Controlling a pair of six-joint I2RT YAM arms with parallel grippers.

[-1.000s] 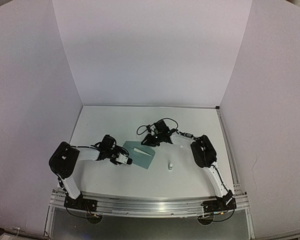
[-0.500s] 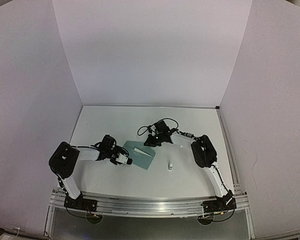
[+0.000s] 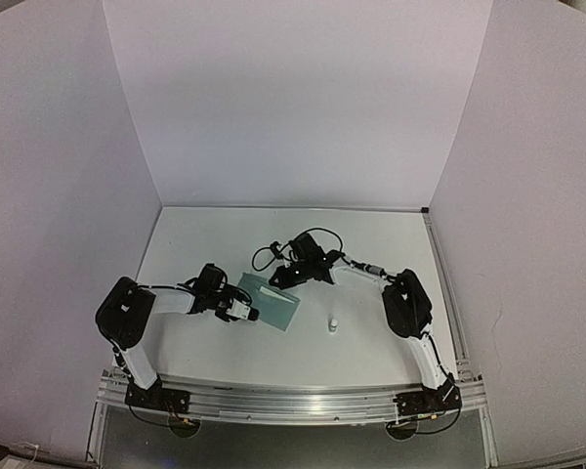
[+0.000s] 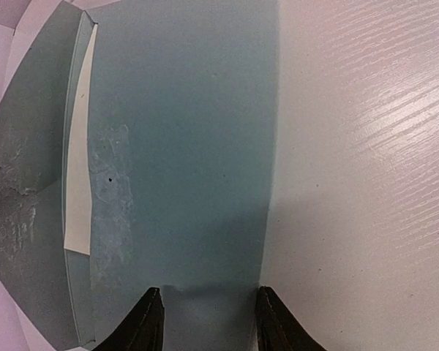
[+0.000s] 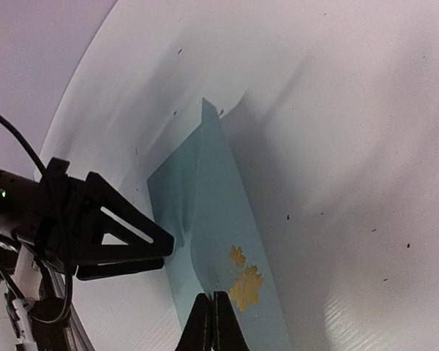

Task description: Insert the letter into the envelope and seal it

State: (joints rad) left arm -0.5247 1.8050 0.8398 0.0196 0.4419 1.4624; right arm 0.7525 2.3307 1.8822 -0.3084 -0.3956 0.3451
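The teal envelope (image 3: 271,301) lies flat on the white worktop (image 3: 371,234), just left of the middle of the overhead view and turned at a slant. A small white bottle (image 3: 332,324) stands to its right, apart from it.

The left gripper (image 3: 246,314) reaches in from the left and meets the envelope's lower left edge. In the left wrist view its two dark fingers (image 4: 148,325) show at the bottom of the frame, spread apart, with their tips on the near edge of the envelope (image 4: 190,146). A narrow white strip (image 4: 79,153) runs along the fold at the left of that frame. Beyond it the flap (image 4: 29,139) shows rough, whitish patches.

The right gripper (image 3: 273,277) comes in from the right to the envelope's upper edge. In the right wrist view its fingers (image 5: 221,325) are pressed together at the bottom of the frame, pinching the edge of the flap (image 5: 227,212), which rises off the worktop. A gold leaf print (image 5: 245,281) sits on the flap just above the fingers. The left gripper (image 5: 164,245) shows at the left of that frame, touching the envelope.
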